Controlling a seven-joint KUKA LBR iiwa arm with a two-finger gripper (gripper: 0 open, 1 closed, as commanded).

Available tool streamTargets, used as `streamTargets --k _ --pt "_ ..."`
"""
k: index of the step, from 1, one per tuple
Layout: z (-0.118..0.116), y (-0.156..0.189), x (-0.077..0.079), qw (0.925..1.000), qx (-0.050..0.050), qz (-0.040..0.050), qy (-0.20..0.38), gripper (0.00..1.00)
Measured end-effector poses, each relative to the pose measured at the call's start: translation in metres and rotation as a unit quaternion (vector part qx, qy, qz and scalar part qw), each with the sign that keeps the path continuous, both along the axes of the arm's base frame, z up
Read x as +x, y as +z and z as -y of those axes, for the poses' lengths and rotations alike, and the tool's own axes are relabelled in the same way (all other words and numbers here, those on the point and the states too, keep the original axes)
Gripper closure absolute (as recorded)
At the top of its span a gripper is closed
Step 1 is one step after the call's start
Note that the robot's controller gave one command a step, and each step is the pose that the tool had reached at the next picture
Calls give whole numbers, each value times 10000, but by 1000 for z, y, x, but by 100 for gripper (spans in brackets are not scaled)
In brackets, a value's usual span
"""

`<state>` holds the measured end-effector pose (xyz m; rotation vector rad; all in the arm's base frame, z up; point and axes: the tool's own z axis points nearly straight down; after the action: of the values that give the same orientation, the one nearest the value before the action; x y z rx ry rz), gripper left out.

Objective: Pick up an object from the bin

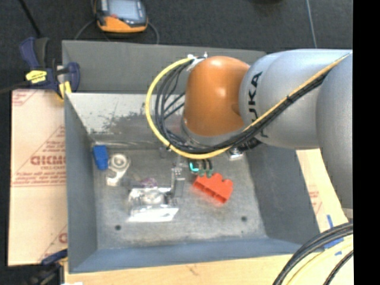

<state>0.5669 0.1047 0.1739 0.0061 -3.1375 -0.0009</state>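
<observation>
My gripper (177, 186) reaches down below the orange wrist cover into the middle of the bin. Its tip stands at the right end of a clear plastic packet (151, 204) with silvery contents that lies flat on the bin floor; whether they touch I cannot tell. A red plastic block (212, 187) lies just right of the gripper, apart from it. Nothing shows held in the gripper.
A small blue piece (100, 157) and a white and silver cylindrical part (117, 168) lie at the left of the bin floor. The arm and its looped cables cover the bin's back right part.
</observation>
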Motion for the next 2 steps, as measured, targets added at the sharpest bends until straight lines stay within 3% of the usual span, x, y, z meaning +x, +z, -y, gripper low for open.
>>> streamTargets --k 1,2 --pt "-13 -97 10 9958 -13 -36 917 0" --pt "-15 -92 12 9959 4 -11 901 100"
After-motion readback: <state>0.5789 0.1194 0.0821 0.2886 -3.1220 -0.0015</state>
